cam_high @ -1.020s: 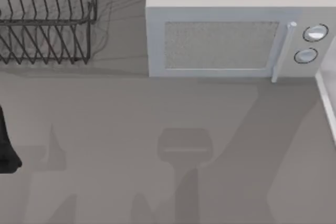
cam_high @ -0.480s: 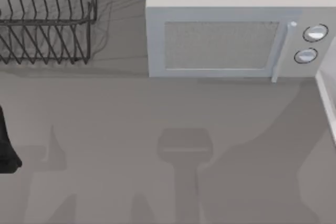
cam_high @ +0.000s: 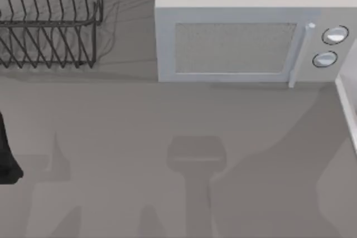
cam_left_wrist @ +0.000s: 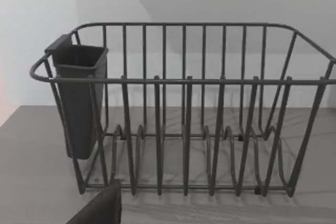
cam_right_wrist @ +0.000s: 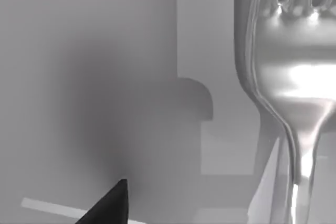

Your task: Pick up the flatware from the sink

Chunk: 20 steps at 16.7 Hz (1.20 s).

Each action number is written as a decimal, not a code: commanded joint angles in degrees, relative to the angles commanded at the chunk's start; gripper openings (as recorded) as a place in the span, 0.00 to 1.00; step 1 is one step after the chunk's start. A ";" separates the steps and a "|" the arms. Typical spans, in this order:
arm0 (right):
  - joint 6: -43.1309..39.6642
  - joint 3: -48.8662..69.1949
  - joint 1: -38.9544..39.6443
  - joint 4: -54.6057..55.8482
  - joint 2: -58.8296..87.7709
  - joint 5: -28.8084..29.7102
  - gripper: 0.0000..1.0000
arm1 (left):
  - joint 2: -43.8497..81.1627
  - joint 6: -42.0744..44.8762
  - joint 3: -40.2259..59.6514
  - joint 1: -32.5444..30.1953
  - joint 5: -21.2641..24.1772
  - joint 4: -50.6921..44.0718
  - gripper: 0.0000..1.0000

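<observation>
From above, a grey counter (cam_high: 167, 115) carries a black wire dish rack (cam_high: 50, 20) at the far left and a pale microwave (cam_high: 245, 32) at the far right, its two round knobs (cam_high: 330, 45) beside the door handle. At the left edge, partway down, a black piece of the left arm (cam_high: 6, 154) juts into the frame; soft shadows of arms lie across the near part of the counter. In the left wrist view the same rack (cam_left_wrist: 184, 124) stands upright straight ahead, with a dark cutlery cup (cam_left_wrist: 79, 98) hung on one end of its rim, and one black fingertip (cam_left_wrist: 102, 208) of the left gripper pokes in at the edge — how far that gripper is open I cannot tell, and nothing is seen in it. In the right wrist view a shiny silver fork (cam_right_wrist: 286, 82) sits very close to the camera, tines away from the lens and its neck narrowing toward it, above the grey surface and its shadows. One black fingertip (cam_right_wrist: 110, 205) of the right gripper shows well apart from the fork — whether that gripper holds the fork, or how wide it stands, I cannot tell.
</observation>
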 joint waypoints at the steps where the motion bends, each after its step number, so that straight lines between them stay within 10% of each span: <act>1: 0.00 0.00 0.00 0.00 0.00 0.00 0.55 | 0.00 0.00 0.00 0.00 0.00 0.00 1.00; 8: 0.00 0.00 0.00 0.00 0.00 0.00 0.02 | 0.00 0.00 0.00 0.00 0.00 0.00 1.00; 20: 0.55 2.62 0.13 -3.04 -3.25 -0.69 0.00 | 0.00 0.00 0.00 0.00 0.00 0.00 1.00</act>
